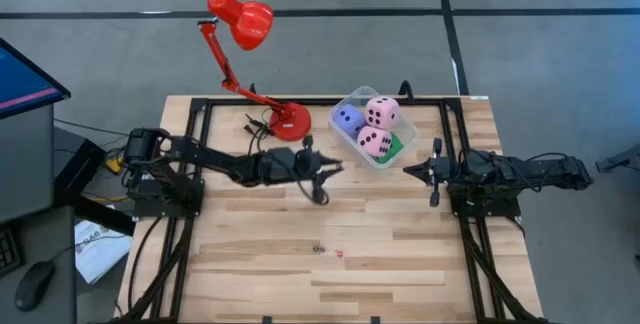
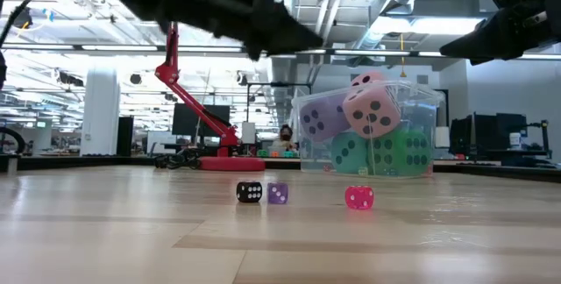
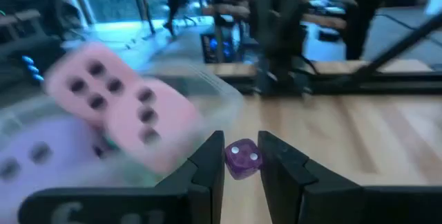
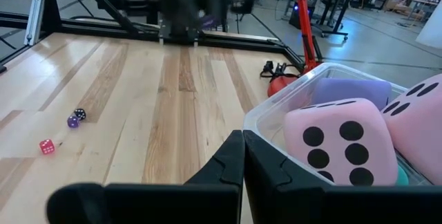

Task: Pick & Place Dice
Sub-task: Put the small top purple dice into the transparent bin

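Here the left gripper (image 3: 242, 175) is carrying a tiny purple die (image 3: 242, 158), pinched between nearly closed fingers, toward the clear plastic tub (image 1: 352, 99).

Nearer, three tiny dice (image 2: 277, 194) are waiting on the wooden table (image 1: 400, 254); the right gripper (image 4: 243, 156), closed and empty, is idling beside the tub.

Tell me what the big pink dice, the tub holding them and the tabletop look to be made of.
Big pink dice: likely soft foam or plush, matte, with rounded edges and no glare. Tub: clear plastic, since the dice show through its glossy walls. Tabletop: wood, pale butcher-block strips with visible grain and a light sheen.
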Robot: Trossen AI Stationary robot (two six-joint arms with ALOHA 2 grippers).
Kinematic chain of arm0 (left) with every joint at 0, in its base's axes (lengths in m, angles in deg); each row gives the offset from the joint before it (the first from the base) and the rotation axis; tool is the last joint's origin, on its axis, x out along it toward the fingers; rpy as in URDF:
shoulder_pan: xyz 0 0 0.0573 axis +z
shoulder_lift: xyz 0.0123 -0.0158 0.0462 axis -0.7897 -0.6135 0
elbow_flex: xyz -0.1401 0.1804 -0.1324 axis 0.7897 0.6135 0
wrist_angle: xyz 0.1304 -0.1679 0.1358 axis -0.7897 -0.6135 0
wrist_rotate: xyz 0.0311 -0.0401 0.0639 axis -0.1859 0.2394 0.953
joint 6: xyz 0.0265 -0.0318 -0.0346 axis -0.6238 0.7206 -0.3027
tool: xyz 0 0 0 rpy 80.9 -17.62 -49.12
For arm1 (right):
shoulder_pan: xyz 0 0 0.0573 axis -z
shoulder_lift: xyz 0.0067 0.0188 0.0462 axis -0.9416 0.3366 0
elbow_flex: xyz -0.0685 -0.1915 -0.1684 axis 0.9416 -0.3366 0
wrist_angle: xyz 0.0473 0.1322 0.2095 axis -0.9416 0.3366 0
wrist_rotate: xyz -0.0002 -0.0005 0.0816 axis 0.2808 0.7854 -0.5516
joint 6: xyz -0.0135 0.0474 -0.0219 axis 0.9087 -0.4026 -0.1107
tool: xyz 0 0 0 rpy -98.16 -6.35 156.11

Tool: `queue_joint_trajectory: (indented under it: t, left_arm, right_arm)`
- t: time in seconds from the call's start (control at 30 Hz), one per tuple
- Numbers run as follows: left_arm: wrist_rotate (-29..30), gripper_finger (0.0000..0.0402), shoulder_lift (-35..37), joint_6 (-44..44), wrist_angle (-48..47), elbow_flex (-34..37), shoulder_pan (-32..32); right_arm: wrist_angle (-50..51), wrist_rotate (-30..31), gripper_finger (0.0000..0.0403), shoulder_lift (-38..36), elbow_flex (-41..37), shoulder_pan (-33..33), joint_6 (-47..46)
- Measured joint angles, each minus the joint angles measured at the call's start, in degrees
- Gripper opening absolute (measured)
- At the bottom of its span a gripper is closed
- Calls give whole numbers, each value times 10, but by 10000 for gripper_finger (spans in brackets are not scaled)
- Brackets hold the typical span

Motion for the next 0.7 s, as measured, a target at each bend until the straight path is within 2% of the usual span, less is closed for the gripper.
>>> queue_joint_trajectory:
  t: [0.13, 0.37, 0.7]
  left_arm:
    - [2, 66, -20, -23, -7, -49, 33]
    - [7, 66, -108, -24, -7, -134, 85]
    - [20, 66, -167, -24, -5, -183, 125]
  right_arm:
    - [0, 0, 0, 0, 0, 0, 0]
    - [0, 0, 0, 0, 0, 0, 0]
    - [-1, 0, 0, 0, 0, 0, 4]
